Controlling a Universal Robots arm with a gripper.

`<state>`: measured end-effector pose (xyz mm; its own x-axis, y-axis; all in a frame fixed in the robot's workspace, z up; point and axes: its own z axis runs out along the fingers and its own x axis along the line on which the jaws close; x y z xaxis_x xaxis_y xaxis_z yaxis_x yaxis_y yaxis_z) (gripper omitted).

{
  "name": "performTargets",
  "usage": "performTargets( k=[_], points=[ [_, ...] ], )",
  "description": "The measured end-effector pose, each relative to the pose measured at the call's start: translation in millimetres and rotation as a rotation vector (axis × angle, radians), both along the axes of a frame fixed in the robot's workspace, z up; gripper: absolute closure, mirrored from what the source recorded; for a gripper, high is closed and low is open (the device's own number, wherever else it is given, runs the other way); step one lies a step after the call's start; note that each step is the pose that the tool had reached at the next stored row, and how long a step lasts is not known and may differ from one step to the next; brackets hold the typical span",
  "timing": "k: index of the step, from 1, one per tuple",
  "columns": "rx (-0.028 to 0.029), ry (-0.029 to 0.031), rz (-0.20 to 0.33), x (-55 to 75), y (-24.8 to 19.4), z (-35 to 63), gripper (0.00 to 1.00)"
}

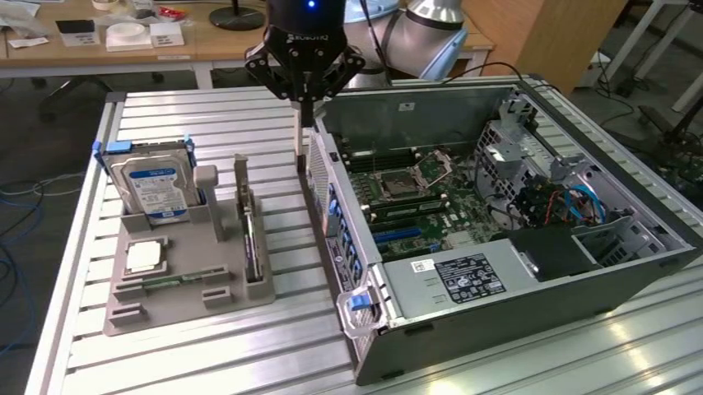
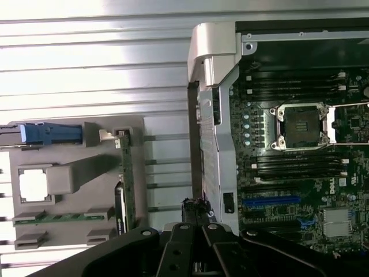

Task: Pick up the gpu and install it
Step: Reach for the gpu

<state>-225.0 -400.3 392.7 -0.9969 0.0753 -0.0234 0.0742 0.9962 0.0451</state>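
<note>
The gpu (image 1: 252, 239) stands on edge in a slot of the gray holder (image 1: 165, 309), which sits on the slatted table (image 1: 220, 354) toward its edge at the exterior view's left. At the leftmost end of that holder a hard drive (image 1: 154, 185) stands upright, with a processor chip (image 1: 143, 257) lying flat just in front of it. The card comes next, along the holder's side nearest the computer case (image 1: 495, 317). Its long axis runs from the table's far edge toward the near one, roughly parallel to the case's rear wall.

To the right of the card and farther back hangs the gripper (image 1: 299, 140), its fingers pressed together and pinching nothing. It points straight down over the strip of bare table between holder and case, close to the far corner of the rear wall. From the fingertips the card lies toward the exterior view's left and toward the table's near edge, and lower.

Rightmost is the open case, lying on its side with the motherboard (image 1: 407, 189) exposed.

The exterior view gives the height of the fingers above the table and shows the card as a thin dark slice between two posts. The wrist view, looking down, gives the card's green top edge, the memory stick (image 2: 55, 218) standing on edge in the holder, and how the card lies beside the fingers.
</note>
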Motion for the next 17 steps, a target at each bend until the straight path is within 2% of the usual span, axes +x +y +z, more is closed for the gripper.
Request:
performTargets(
  k=[17],
  points=[
    [-0.0001,0.0001,0.000,-23.4,-2.3,-0.5,0.89]
  ],
)
